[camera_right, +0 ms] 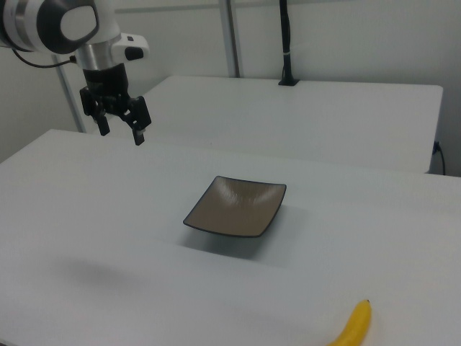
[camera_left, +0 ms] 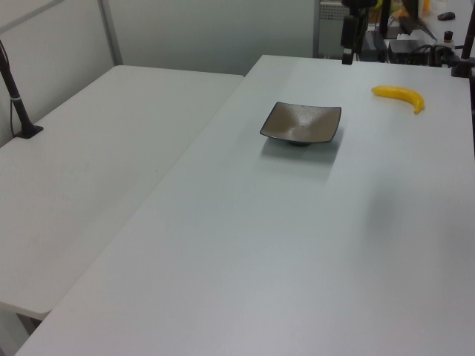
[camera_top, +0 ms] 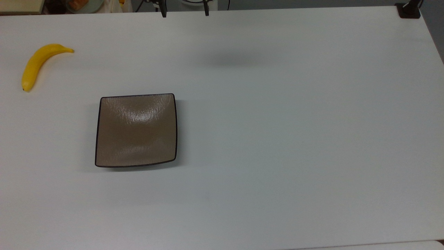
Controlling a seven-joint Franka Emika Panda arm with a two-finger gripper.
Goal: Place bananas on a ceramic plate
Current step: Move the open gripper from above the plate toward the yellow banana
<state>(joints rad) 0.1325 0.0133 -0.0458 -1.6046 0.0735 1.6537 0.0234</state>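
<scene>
Item one: my gripper (camera_right: pixel 121 133), fingers spread wide, empty, hanging high above the tabletop (camera_top: pixel 277 139). Item two: plate (camera_top: pixel 136 130), bare. Item three: banana (camera_top: pixel 36 65), well apart, near the top view's left edge; the right view cuts off one end.

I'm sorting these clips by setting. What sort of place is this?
Likely a robotics lab: a robot arm's gripper above plain white tables, camera posts clamped to them, staged banana and plate.

Two big matte white tables (camera_left: pixel 245 245) pushed side by side, the second white table (camera_left: pixel 96 148) holding a black pole clamp (camera_left: pixel 18 104). Plain pale walls (camera_right: pixel 346 36) behind, soft even overhead light.
</scene>
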